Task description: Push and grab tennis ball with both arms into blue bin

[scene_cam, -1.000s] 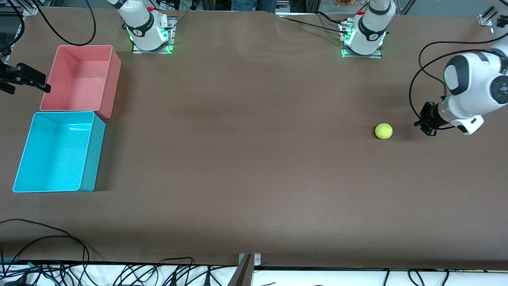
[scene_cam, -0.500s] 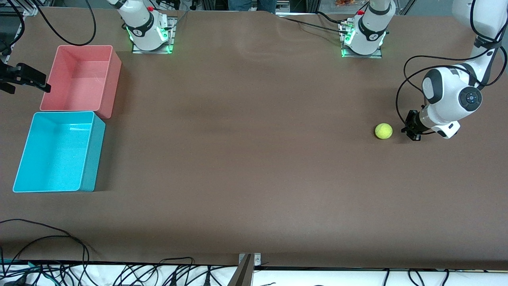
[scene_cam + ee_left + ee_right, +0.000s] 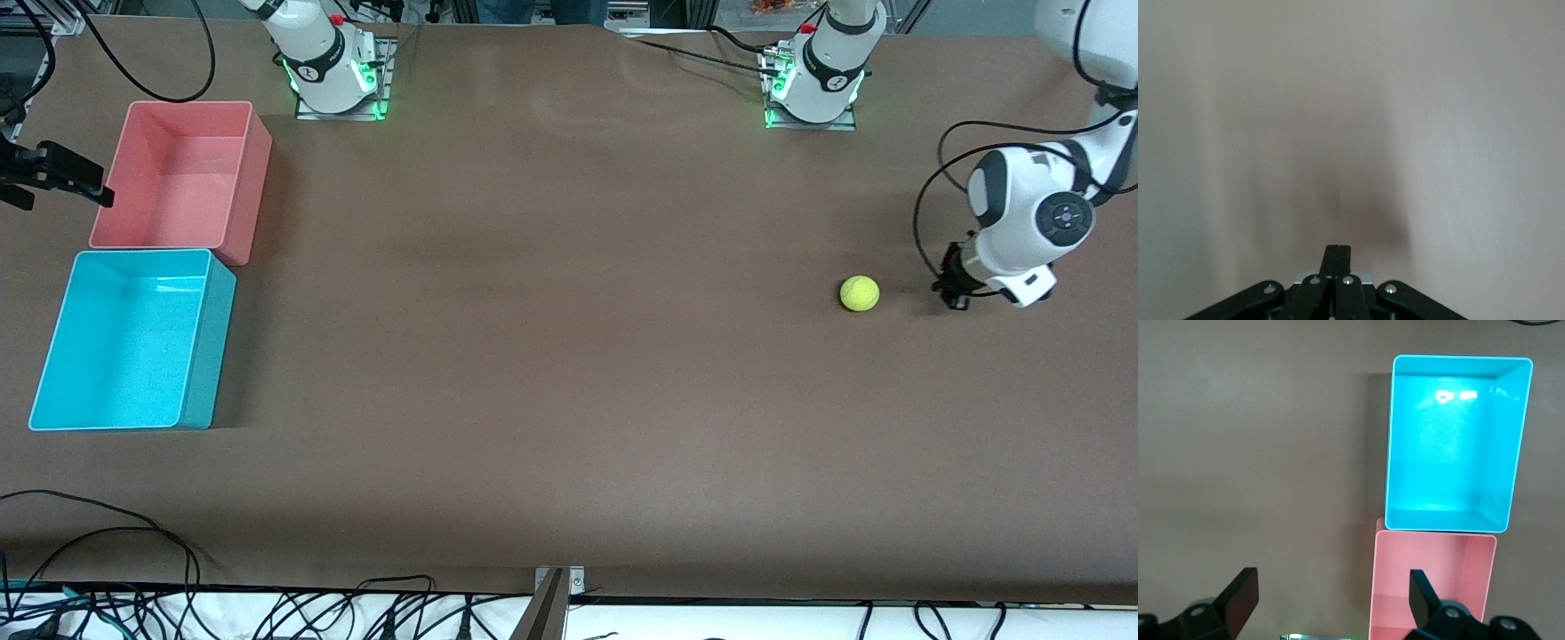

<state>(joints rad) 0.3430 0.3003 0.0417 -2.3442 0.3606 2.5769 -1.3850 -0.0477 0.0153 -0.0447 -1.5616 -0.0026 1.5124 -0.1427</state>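
With the left pincer [image 3: 953, 293] closed low beside the tennis ball [image 3: 860, 293], an off-centre nudge could roll it astray from the blue bin [image 3: 203, 356], where the right pincer [image 3: 1328, 600] waits spread.

High front camera looks down across the whole bench [image 3: 569, 400] toward both bases. Left wrist camera sits close over bare bench, seemingly blurred. Right wrist camera looks down from higher, sharing both bins [image 3: 1451, 440] with the front view.
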